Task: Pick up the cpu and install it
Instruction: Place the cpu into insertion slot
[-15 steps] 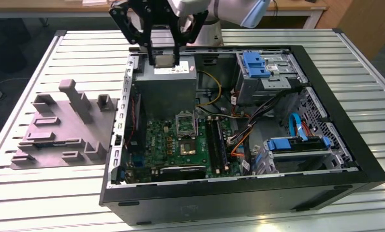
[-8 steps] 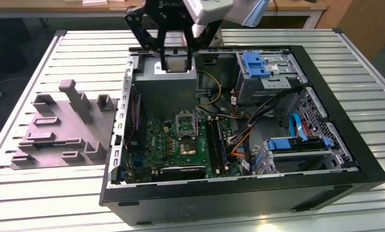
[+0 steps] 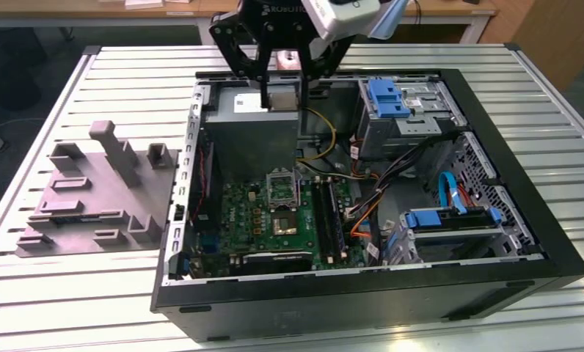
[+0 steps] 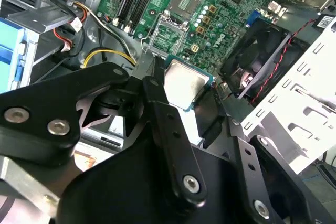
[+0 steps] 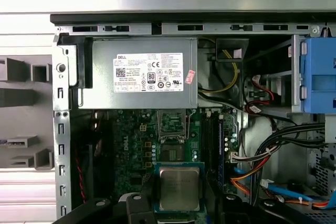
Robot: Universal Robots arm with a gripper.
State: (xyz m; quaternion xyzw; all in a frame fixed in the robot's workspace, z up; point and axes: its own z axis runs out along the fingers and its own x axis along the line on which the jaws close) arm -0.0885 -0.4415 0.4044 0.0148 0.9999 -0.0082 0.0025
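Exterior view: open computer case (image 3: 527, 242) lies on its side on a slatted metal worktop (image 3: 77, 293). A grey moulded fixture (image 3: 96, 198) sits on the worktop at 9 o'clock from the case, just beside its wall.

The pincer (image 3: 282, 86) hangs at 12 o'clock in the frame, over the far end of the case. Its black fingers are clamped on the cpu (image 3: 282, 99), one on each of two opposite edges. The cpu is in the air above the grey power supply (image 3: 253, 139), apart from the board.

The green motherboard (image 3: 263, 213) lies at 6 o'clock from the power supply. On it, the socket's open metal frame (image 3: 282, 187) sits nearest the supply. The empty socket, a dark square with a grey centre, sits just past the frame toward 6 o'clock.

A blue drive bracket (image 3: 385, 95) sits at 3 o'clock from the pincer, with a yellow cable (image 3: 321, 139) looping between it and the power supply.

Second wrist view: cpu (image 4: 184, 85) held flat, silvery top and pale rim showing, black fingers (image 4: 157, 108) on either side of it. The socket (image 4: 170, 35) lies beyond the cpu on the board. A black fan (image 4: 262, 51) stands by the case wall.

First wrist view: cpu (image 5: 179, 187) sits in the pincer (image 5: 179, 203). The socket (image 5: 172, 151) and then its open metal frame line up between the cpu and the labelled power supply (image 5: 142, 72).
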